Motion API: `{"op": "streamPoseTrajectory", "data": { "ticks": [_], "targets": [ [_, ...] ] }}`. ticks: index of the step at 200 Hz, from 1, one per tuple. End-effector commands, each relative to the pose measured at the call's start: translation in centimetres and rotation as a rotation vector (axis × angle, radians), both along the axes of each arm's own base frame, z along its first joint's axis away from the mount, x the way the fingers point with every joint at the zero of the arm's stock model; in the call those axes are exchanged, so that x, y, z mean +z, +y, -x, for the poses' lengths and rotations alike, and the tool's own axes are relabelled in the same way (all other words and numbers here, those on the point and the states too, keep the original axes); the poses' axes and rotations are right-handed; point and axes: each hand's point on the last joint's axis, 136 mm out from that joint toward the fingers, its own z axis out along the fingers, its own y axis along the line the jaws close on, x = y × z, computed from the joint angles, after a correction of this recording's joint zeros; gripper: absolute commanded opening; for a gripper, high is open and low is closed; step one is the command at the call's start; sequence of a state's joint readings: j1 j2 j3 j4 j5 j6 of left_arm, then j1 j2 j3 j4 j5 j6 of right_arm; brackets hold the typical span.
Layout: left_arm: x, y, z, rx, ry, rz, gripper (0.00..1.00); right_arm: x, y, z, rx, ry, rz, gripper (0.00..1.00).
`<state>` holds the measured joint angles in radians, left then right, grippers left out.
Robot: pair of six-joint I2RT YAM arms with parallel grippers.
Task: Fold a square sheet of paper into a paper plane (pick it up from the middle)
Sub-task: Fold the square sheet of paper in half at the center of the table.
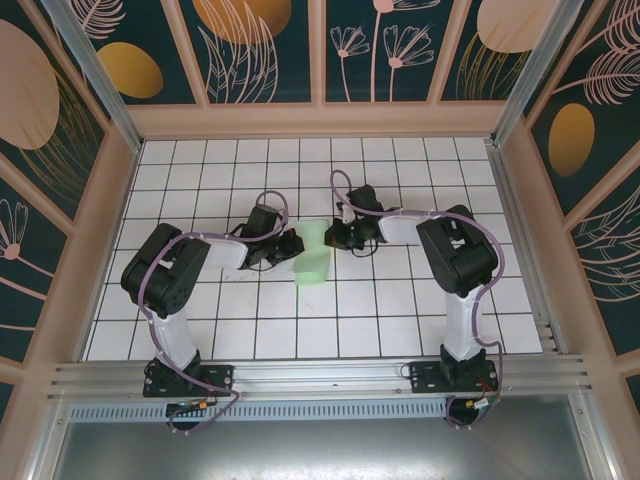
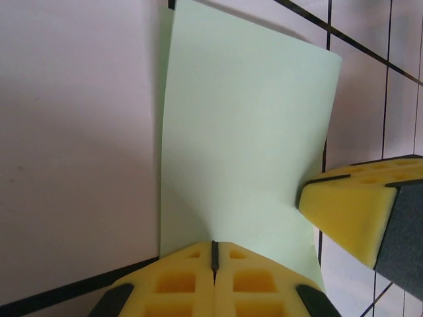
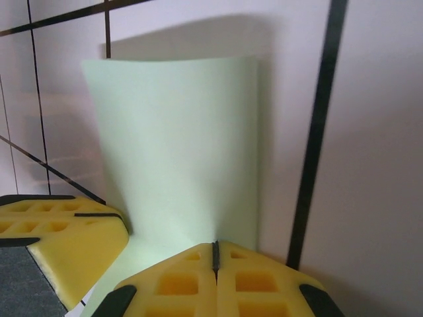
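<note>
The square sheet of paper [image 1: 313,254] is pale mint green and lies mid-table, bent over into a narrow curved strip. My left gripper [image 1: 297,243] meets its left edge and my right gripper [image 1: 331,238] its right edge, about midway along. In the left wrist view the yellow pads [image 2: 192,277] of the left gripper [image 2: 213,254] are pressed together, and the paper [image 2: 244,132] puckers into their tip. The right gripper [image 3: 215,254] is likewise shut on the paper [image 3: 178,145], which bows up off the tiles. Each wrist view catches the other gripper's yellow fingers [image 2: 357,205] [image 3: 59,238] close by.
The white gridded tabletop [image 1: 250,310] is walled by a wooden frame with patterned panels [image 1: 320,50]. Both arms reach inward from their bases [image 1: 185,375] [image 1: 450,372] at the near edge. Bare tiles lie around the paper on all sides.
</note>
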<state>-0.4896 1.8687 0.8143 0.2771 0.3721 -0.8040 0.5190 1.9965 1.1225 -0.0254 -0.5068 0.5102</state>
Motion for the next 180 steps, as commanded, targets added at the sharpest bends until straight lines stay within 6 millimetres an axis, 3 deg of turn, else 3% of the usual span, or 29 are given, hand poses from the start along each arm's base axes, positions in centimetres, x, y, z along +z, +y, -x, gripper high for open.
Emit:
{"op": "streamPoseTrajectory", "data": {
  "ticks": [1,19,45,74,97,134,140,180],
  "targets": [
    [-10.6,8.8,10.6,0.050,0.415,-0.401,0.00,-1.2,-4.1,-1.8,-0.118,-0.028,0.093,0.00],
    [-10.5,8.8,10.6,0.052,0.413,-0.399,0.00,1.5,-3.5,-2.7,-0.134,-0.093,0.052,0.00],
    [-10.2,8.6,10.1,0.052,0.400,-0.392,0.00,4.6,-0.3,-2.3,-0.067,-0.157,-0.023,0.00],
    [-10.2,8.6,9.9,0.056,0.395,-0.397,0.00,3.5,2.5,-1.3,0.004,-0.117,-0.045,0.00],
    [-10.3,8.8,10.0,0.059,0.400,-0.404,0.00,2.1,3.0,-1.5,0.014,-0.093,-0.037,0.00],
    [-10.4,9.0,10.4,0.061,0.410,-0.410,0.00,0.0,2.1,-2.4,-0.013,-0.076,0.013,0.00],
    [-10.4,9.1,10.4,0.061,0.409,-0.409,0.00,-0.3,0.5,-3.6,-0.056,-0.074,0.023,0.00],
    [-10.6,9.2,10.8,0.058,0.414,-0.412,0.00,-1.0,-4.2,-6.7,-0.181,-0.094,0.085,0.00]
  ]
}}
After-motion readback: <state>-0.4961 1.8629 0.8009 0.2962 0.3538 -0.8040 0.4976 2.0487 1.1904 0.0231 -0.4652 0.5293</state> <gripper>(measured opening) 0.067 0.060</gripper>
